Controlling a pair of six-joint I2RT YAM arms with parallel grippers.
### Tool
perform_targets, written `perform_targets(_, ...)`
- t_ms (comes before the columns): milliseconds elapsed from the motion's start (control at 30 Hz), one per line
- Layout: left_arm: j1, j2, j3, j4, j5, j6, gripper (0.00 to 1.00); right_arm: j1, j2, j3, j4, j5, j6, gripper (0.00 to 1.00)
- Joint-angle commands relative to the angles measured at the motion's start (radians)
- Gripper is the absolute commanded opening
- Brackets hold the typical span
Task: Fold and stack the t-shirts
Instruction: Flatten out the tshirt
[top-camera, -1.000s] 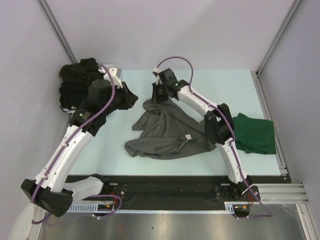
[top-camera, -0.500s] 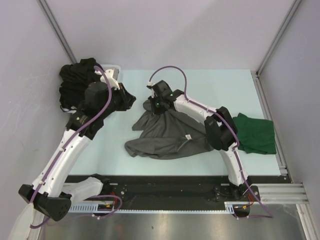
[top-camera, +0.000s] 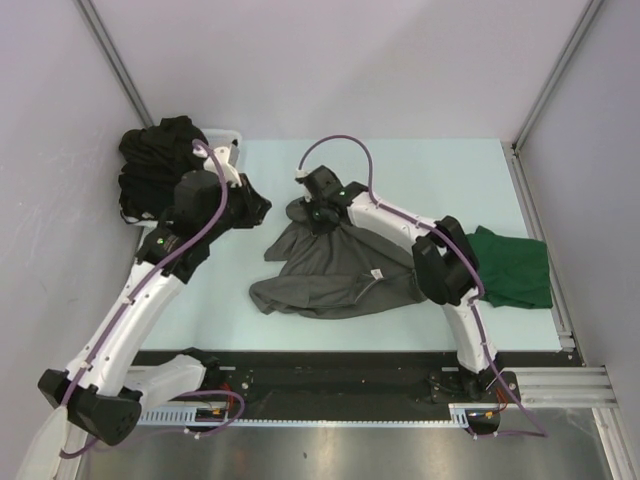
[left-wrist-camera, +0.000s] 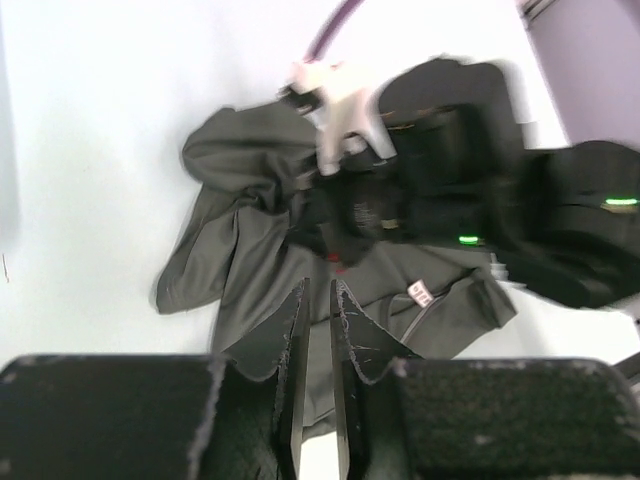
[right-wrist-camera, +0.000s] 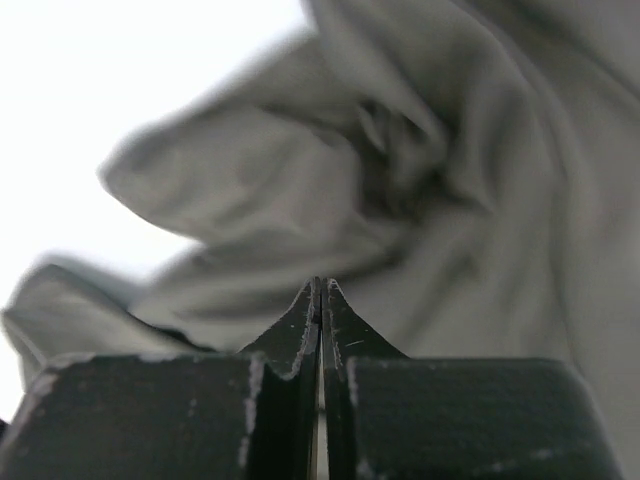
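I reckon I'm flattening the grey shirt (top-camera: 335, 265): right gripper (right-wrist-camera: 320, 286) pressed together at its bunched top, left gripper (left-wrist-camera: 318, 292) barely parted, empty. Next needs an edge pinched.

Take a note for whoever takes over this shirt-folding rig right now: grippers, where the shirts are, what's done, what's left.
Left gripper: barely open, empty.
Right gripper: shut, nothing pinched, at the bunched far end of the grey shirt.
Shirts: the grey shirt lies crumpled in the middle; green shirt, apparently folded, on the right; black shirts heaped far left.
Done: perhaps the green one.
Left: fold grey and black, stack all.
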Motion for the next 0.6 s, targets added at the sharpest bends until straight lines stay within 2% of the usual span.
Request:
perform_targets(0, -0.003, 0.028, -0.088, 0.083, -0.004, -0.022, 0.16, -0.047, -0.223, -0.096, 0.015, 0.161, 0.013, 0.00)
perform_targets(133, -0.003, 0.094, -0.136, 0.156, 0.015, -0.028, 0.11, -0.092, -0.390, -0.146, 0.013, 0.244, -0.016, 0.00)
perform_targets(300, -0.008, 0.242, -0.147, 0.219, 0.030, -0.022, 0.00, -0.155, -0.469, -0.157, -0.036, 0.254, -0.045, 0.00)
perform_targets(567, -0.040, 0.503, -0.072, 0.276, 0.033, -0.027, 0.00, -0.209, -0.585, -0.226, -0.068, 0.240, -0.055, 0.00)
